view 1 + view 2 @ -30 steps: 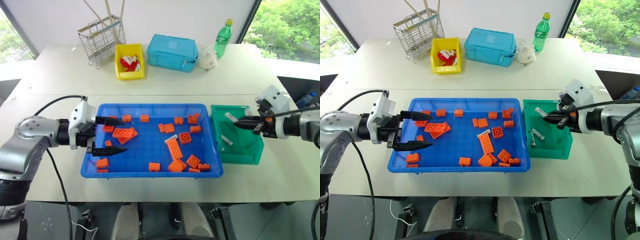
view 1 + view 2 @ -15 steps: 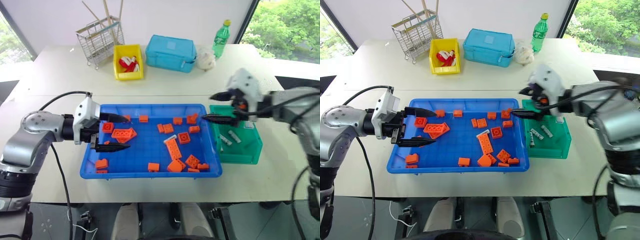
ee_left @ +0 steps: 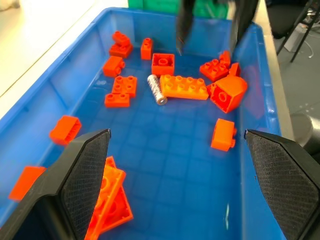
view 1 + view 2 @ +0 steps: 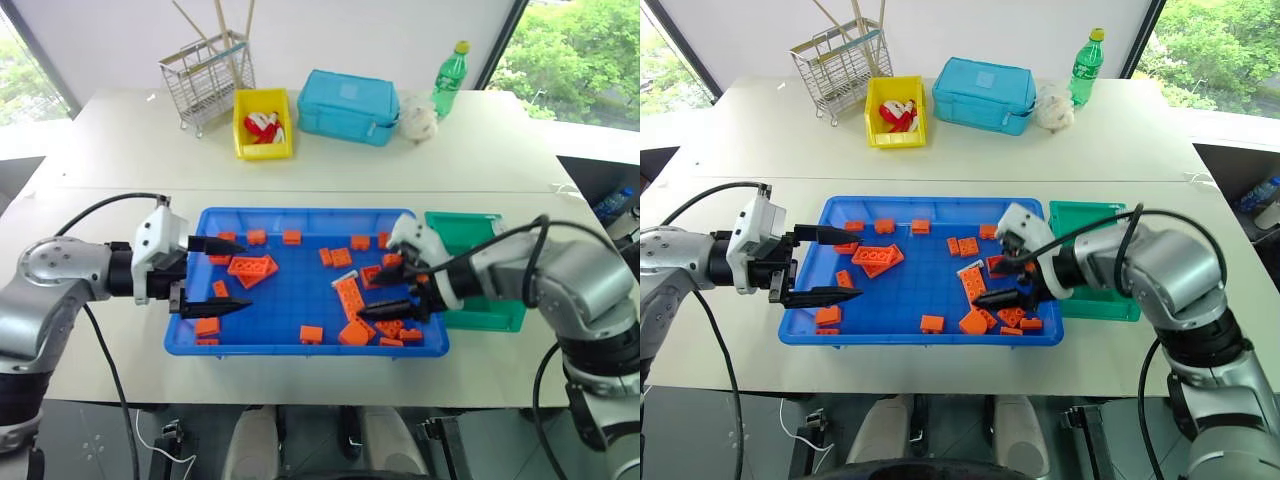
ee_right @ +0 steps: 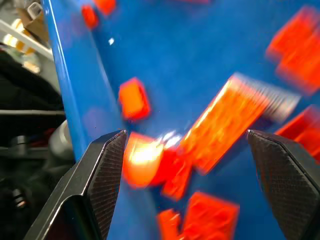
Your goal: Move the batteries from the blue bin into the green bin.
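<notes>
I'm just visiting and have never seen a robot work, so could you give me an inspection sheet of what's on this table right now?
Surface: pale table, with a seam across it behind the blue bin.
Job's things: blue bin holds orange bricks and one battery beside the long brick; green bin stands against its right end, contents hidden by the right arm.
Clutter: wire rack with sticks, yellow bin, light blue case, green bottle, white bag.
Grippers: left gripper open over the blue bin's left end; right gripper open over its right part, empty.
Cables: black cables along both arms.
Surroundings: windows with trees outside.
</notes>
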### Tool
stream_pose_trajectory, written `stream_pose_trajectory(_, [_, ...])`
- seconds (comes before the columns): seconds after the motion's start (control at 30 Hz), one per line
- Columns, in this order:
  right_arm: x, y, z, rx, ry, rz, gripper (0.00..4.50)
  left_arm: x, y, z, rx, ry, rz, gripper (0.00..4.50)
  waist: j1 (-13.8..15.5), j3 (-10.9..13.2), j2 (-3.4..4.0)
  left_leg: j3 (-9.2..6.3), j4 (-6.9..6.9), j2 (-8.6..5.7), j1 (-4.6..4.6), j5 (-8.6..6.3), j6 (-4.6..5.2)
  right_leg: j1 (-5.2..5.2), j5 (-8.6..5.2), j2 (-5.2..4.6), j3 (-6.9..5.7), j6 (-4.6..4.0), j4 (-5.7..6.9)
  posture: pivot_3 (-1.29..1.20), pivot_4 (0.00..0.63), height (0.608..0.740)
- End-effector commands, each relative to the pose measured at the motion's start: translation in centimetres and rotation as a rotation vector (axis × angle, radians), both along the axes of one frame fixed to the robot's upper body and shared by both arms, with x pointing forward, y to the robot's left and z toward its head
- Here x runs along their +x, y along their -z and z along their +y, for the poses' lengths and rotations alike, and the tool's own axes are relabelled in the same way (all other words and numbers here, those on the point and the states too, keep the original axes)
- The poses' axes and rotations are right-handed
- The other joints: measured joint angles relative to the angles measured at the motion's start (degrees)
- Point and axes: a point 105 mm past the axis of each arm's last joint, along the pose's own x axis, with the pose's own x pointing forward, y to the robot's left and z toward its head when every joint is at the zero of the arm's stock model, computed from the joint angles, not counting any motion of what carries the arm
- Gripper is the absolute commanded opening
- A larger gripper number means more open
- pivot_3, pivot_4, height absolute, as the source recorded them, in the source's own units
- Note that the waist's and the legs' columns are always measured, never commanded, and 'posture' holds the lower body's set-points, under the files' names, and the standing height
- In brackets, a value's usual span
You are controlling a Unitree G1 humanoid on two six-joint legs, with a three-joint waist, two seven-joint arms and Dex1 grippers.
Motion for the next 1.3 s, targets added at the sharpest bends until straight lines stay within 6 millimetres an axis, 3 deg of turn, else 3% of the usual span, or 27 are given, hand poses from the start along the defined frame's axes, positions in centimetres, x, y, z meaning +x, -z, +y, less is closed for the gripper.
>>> stream_pose_trajectory(0.03, [1.0,0.8,0.1,-0.008,0.058,-0.016,3.92,-0.3,-1.2,-0.5,-0.006,0.018,-0.045,4.50,-0.3,0.0,0.00,0.01,0.00,0.00,0.02,0.00,0.00,0.00,0.00,0.02,0.02,0.00,0.00,0.00,0.150,0.736])
stream_pose_trajectory(0.3, [3.3,2.2,0.3,0.021,0.167,0.041,3.92,-0.2,-1.4,-0.5,-0.007,0.020,-0.051,4.50,-0.1,0.0,-0.01,-0.03,0.00,0.01,0.04,0.00,0.00,0.01,0.10,0.08,0.02,0.15,0.03,0.00,0.150,0.736])
stream_pose_trajectory(0.47, [3.6,3.2,1.0,0.029,0.174,0.068,3.92,-0.1,-1.5,-0.3,-0.005,0.017,-0.057,4.50,-0.3,-0.2,-0.25,-0.03,0.00,0.02,0.16,0.00,0.00,0.14,0.06,0.07,0.01,0.08,0.00,0.00,0.150,0.736])
stream_pose_trajectory(0.57, [3.6,3.4,1.4,0.040,0.166,0.075,3.12,0.0,-1.6,-0.2,-0.004,0.014,-0.061,4.50,-0.3,-0.2,-0.38,-0.04,0.00,0.03,0.27,0.00,0.00,0.26,-0.01,0.07,0.00,-0.04,-0.01,0.00,0.150,0.736])
stream_pose_trajectory(0.73, [3.1,3.3,1.9,0.043,0.140,0.081,0.44,0.3,-1.8,-0.2,-0.005,0.009,-0.065,4.50,-0.1,-0.2,-0.35,-0.04,0.00,0.02,0.23,0.00,0.00,0.24,-0.01,0.05,-0.01,-0.04,-0.02,0.00,0.150,0.736])
stream_pose_trajectory(1.1, [3.3,0.6,2.7,0.058,0.091,-0.014,0.44,0.5,-1.8,-0.2,-0.012,-0.001,-0.070,4.50,-0.2,-0.2,-0.33,-0.05,-0.02,0.02,0.16,0.00,0.00,0.17,-0.01,0.05,-0.04,-0.03,-0.04,0.00,0.150,0.736])
stream_pose_trajectory(1.3, [3.4,-3.6,4.0,0.009,-0.102,-0.294,0.44,0.7,-1.9,-0.4,-0.017,-0.005,-0.079,4.50,-0.2,-0.2,-0.29,-0.05,-0.06,0.03,0.14,0.00,0.00,0.12,-0.02,0.05,-0.04,-0.02,-0.05,0.00,0.150,0.736])
